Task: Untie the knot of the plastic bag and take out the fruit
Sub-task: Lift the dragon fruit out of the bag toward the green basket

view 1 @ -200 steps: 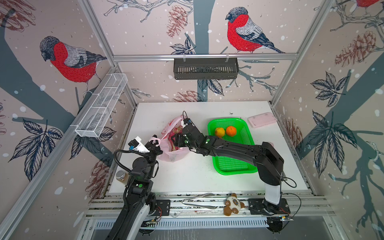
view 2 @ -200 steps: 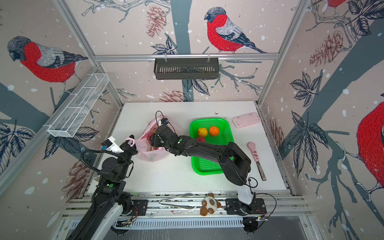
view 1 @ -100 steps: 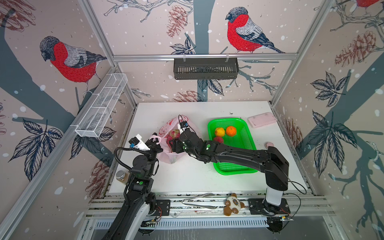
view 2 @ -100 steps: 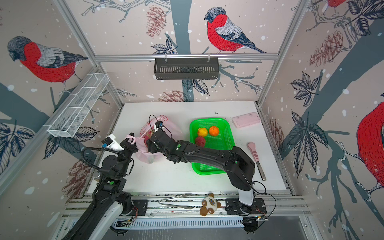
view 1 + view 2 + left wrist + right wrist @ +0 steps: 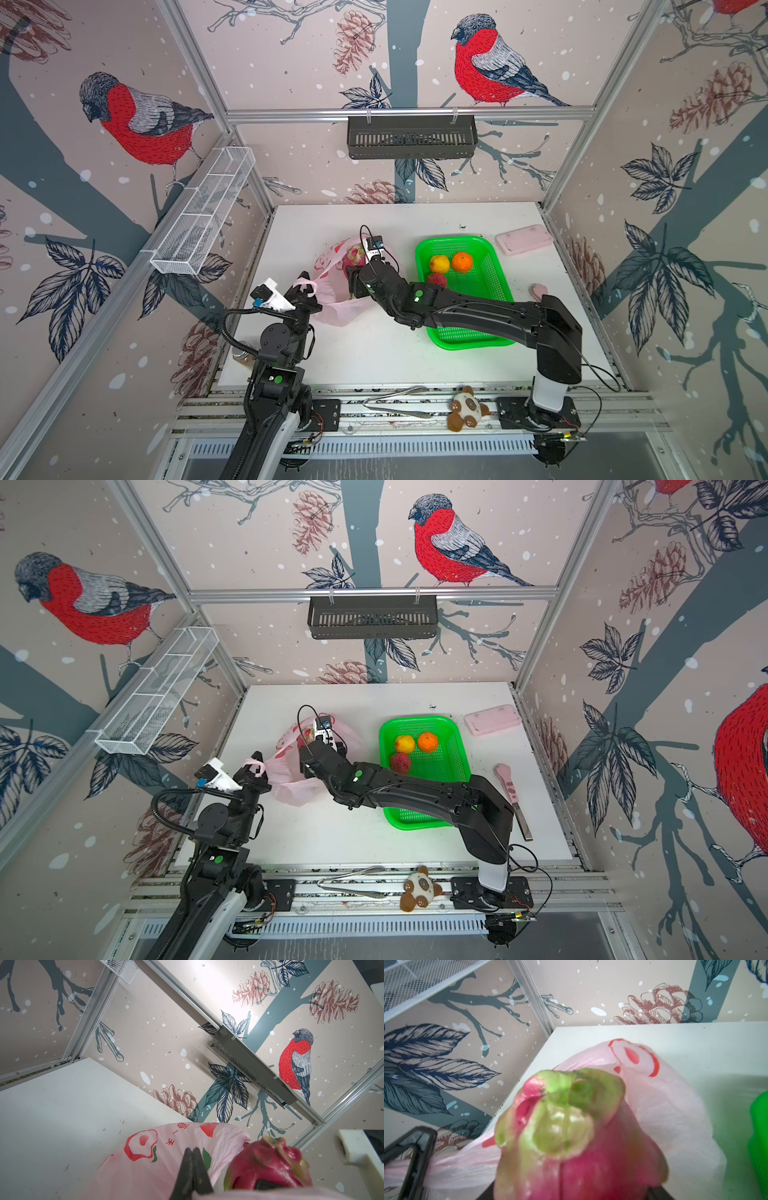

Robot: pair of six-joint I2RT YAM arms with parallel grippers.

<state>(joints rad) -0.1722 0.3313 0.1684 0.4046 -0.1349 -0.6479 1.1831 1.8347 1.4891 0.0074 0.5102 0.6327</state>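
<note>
The pink plastic bag [image 5: 332, 309] lies open left of centre in both top views [image 5: 291, 789]. My left gripper [image 5: 305, 291] is shut on a twisted handle strip [image 5: 304, 284]; whether that strip is the knot, I cannot tell. Its fingertips [image 5: 192, 1150] press together against the bag [image 5: 145, 1163]. My right gripper [image 5: 353, 282] reaches into the bag's mouth, shut on a magenta dragon fruit [image 5: 571, 1136] with green scales, also seen from the left wrist [image 5: 268, 1161]. Other fruit lies in the green basket [image 5: 494, 286]: a yellow citrus [image 5: 439, 263], an orange one [image 5: 462, 262] and a red ball [image 5: 436, 280].
A flat pink case [image 5: 524, 244] lies at the back right. A pink-handled knife [image 5: 513, 796] sits right of the basket. Tongs [image 5: 395, 403] and a small plush toy [image 5: 465, 411] rest on the front rail. A wire shelf [image 5: 203, 216] hangs on the left wall.
My right gripper has drawn the dragon fruit up to the bag's mouth, and the red ball in the basket has come into view. The left gripper keeps its hold.
</note>
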